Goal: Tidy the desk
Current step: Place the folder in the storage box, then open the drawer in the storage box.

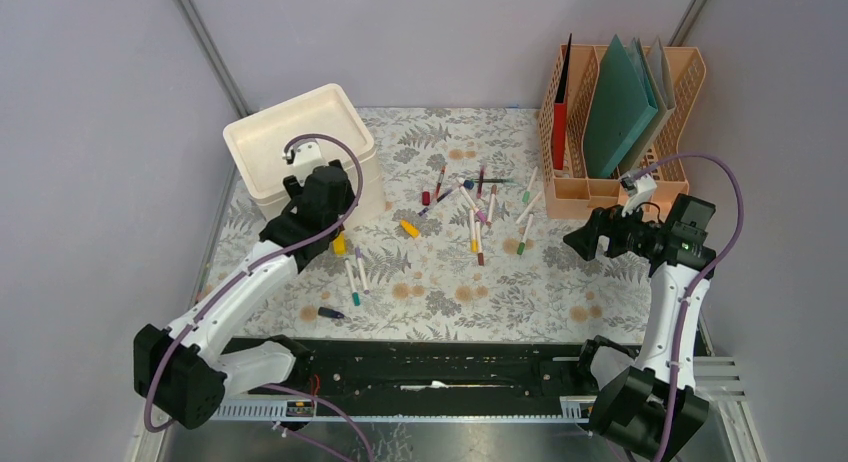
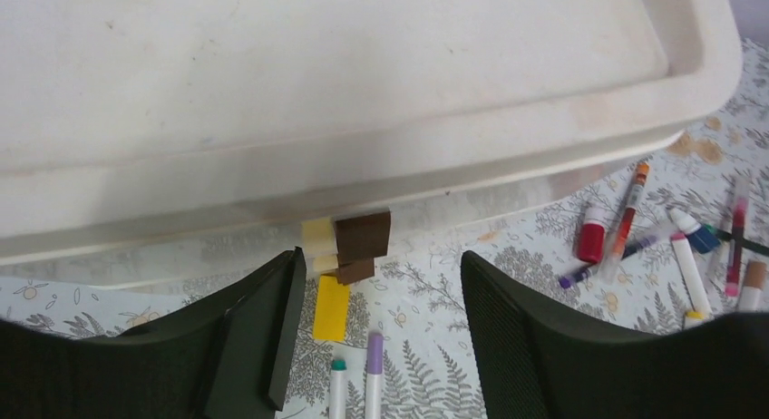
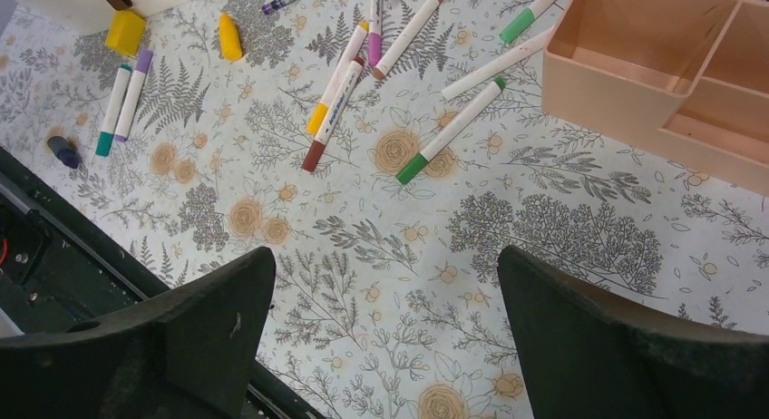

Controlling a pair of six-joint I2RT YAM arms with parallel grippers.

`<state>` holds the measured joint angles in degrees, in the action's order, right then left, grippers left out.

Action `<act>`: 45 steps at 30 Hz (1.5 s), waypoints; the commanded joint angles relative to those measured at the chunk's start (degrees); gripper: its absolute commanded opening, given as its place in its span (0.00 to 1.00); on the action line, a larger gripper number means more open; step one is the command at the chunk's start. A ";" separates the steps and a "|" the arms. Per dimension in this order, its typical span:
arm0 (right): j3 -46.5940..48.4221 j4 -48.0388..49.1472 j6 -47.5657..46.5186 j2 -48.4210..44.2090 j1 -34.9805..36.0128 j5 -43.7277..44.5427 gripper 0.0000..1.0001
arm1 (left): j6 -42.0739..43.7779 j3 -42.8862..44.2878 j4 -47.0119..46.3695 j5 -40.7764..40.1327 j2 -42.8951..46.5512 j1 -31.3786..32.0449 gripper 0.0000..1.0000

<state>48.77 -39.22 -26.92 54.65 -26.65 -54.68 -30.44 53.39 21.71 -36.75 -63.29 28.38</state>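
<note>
I found the counter (image 1: 450, 292) stretched ahead of both arm bases, its fern-print cloth littered with markers (image 1: 478, 217) near the middle. My left pincer (image 2: 381, 260) hung well above the cloth beside the white tub (image 1: 300, 132) at the far left, jaws apart with nothing between them. A brown block (image 2: 361, 238) was fixed to the tub's wall just ahead, and a yellow piece (image 2: 330, 308) lay below it. My right pincer (image 3: 385, 256) hovered wide and empty over bare cloth, near the peach organizer (image 1: 590, 194) at the far right.
</note>
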 commanded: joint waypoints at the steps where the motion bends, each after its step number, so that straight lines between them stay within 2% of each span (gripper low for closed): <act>1: -0.42 1.43 0.48 -1.03 0.38 0.45 1.00 | -0.08 2.37 -4.88 -6.23 -1.98 -0.26 0.65; 8: -0.59 1.61 0.60 -1.79 0.39 0.45 1.00 | -3.16 4.86 -3.74 -13.34 -6.27 -0.26 0.56; 12: -0.59 1.60 0.56 -1.86 0.46 0.45 1.00 | -3.38 5.55 -3.78 -14.41 -8.83 -0.26 0.51; 17: -0.65 1.56 0.55 -1.91 0.46 0.45 1.00 | -3.38 5.94 -4.14 -14.66 -10.82 -0.26 0.38; 21: -0.69 1.61 0.56 -2.01 0.47 0.44 1.00 | -3.28 5.86 -4.38 -14.34 -11.00 -0.25 0.24; 25: -0.66 1.60 0.62 -2.10 0.46 0.36 1.00 | -3.08 5.51 -4.37 -13.82 -10.02 -0.26 0.10; 29: -0.70 1.56 0.68 -2.14 0.46 0.36 1.00 | -2.96 4.84 -4.42 -12.55 -7.93 -0.25 0.01; 35: -0.70 1.61 0.67 -2.18 0.46 0.27 1.00 | -5.28 3.66 -2.58 -11.41 -3.80 1.88 0.00; 45: -0.68 1.59 0.66 -2.31 0.46 0.10 1.00 | -15.87 2.06 4.43 -18.06 0.10 17.61 0.00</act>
<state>48.01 -38.41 -26.68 53.34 -26.61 -54.48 -39.90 54.89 26.50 -50.50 -66.08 40.40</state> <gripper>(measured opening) 0.994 0.082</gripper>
